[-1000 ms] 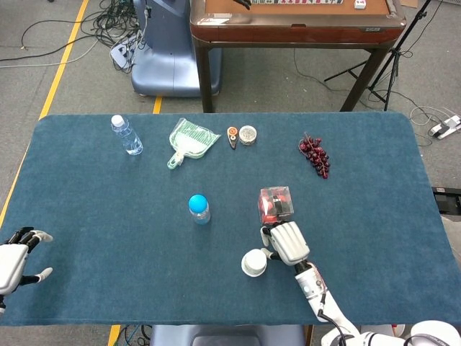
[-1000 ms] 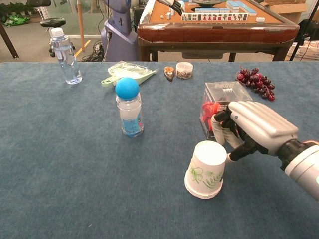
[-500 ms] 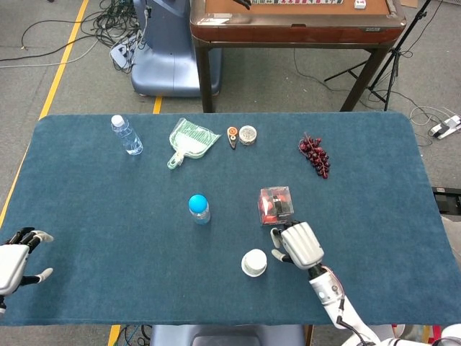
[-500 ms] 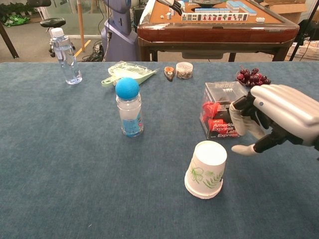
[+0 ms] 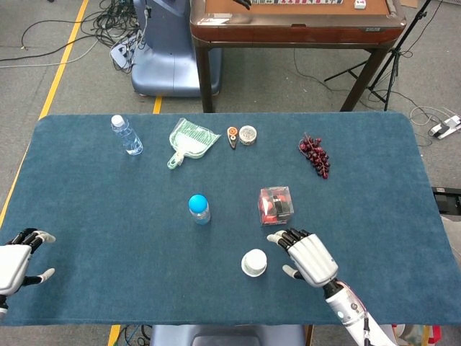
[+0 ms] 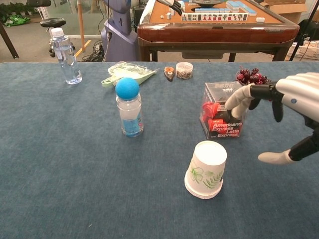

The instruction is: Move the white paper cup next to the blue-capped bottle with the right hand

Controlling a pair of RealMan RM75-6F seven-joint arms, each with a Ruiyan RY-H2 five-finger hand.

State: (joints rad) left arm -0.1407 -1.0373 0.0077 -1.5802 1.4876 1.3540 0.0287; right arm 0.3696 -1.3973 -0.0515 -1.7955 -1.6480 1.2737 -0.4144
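**Cup stands alone, right hand open beside it**

The cup (image 6: 206, 169) sits upside down on the counter (image 5: 108, 238), tilted a little in the chest view, well apart from the blue-capped bottle (image 6: 129, 107) that it is meant to join. The right hand (image 5: 310, 257) hovers to the cup's right, fingers (image 6: 238, 101) spread wide, holding nothing and not touching the cup. The left hand (image 5: 16, 261) rests at the far left edge, fingers apart, empty.

Risks, as I judge them:
- The cup is light and inverted, with its narrow base upward. A push from one side would likely slide or tip it rather than seat it in the grasp.
- The clear box (image 6: 223, 116) with red contents stands just behind the hand's approach path. A wide sweep of the fingers could knock it.
- If the cup is carried in too fast or too close, it could strike the bottle, which is tall and narrow and looks easy to topple.

The head view lays out the spacing plainly: cup, bottle and box form a loose triangle, and the gap between hand and cup is clear. It also shows the left hand, which the chest view misses. The chest view alone shows the cup's tilt, its leaf print, the box lettering, and that the hand rides above the counter.
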